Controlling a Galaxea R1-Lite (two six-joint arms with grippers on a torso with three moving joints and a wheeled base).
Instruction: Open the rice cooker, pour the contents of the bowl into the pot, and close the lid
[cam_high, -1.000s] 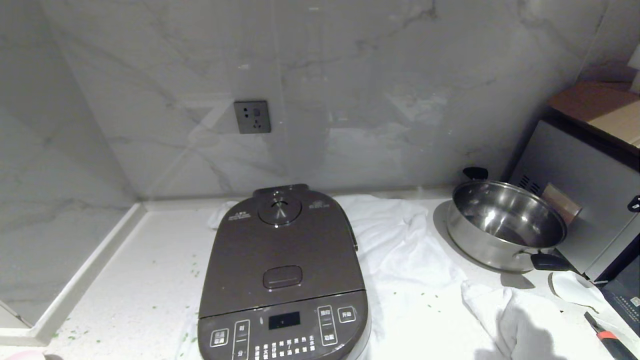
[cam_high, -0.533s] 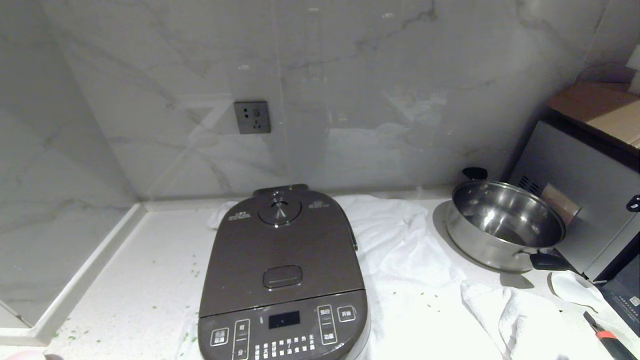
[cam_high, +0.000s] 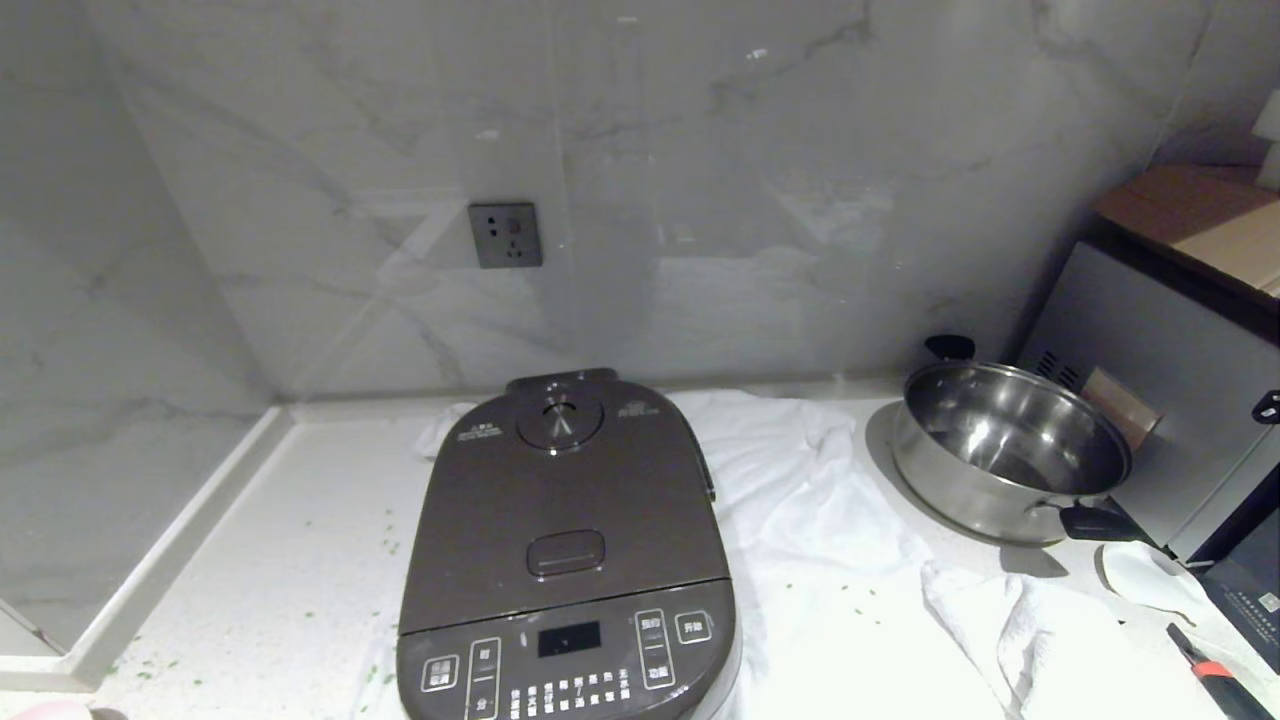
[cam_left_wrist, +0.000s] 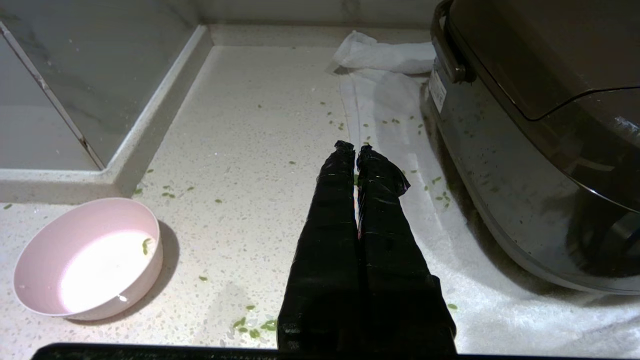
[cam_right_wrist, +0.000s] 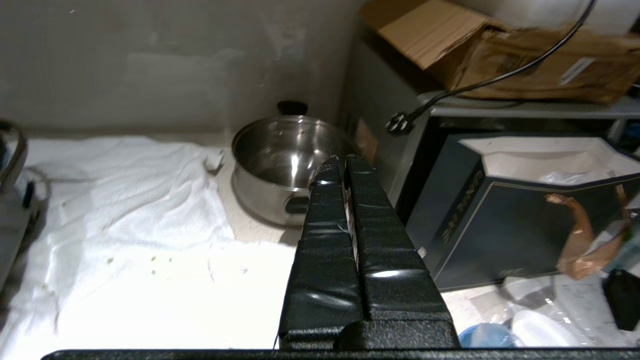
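The dark brown rice cooker (cam_high: 565, 560) stands at the front middle of the counter with its lid (cam_high: 560, 490) down, so the pot is hidden. To its left sits the pink bowl (cam_left_wrist: 87, 257), upright and nearly bare, with one green bit (cam_left_wrist: 146, 244) inside. More of the green contents (cam_left_wrist: 252, 330) lie scattered on the counter. My left gripper (cam_left_wrist: 356, 147) hangs shut and empty between the bowl and the rice cooker's side (cam_left_wrist: 500, 165). My right gripper (cam_right_wrist: 345, 161) is shut and empty, low over the white cloth, pointing at the steel pan (cam_right_wrist: 280, 160). Neither arm shows in the head view.
A white cloth (cam_high: 820, 560) lies under and right of the cooker. The steel pan (cam_high: 1010, 450) stands at the back right beside a grey appliance (cam_high: 1170, 400). A dark blue box (cam_right_wrist: 500, 225) and a cardboard box (cam_right_wrist: 475, 45) crowd the right side. A raised ledge (cam_left_wrist: 150, 130) borders the counter's left.
A dark shadow that lay on the crumpled cloth at the lower right of the head view has gone. The cooker, the pan and the cloth have not moved.
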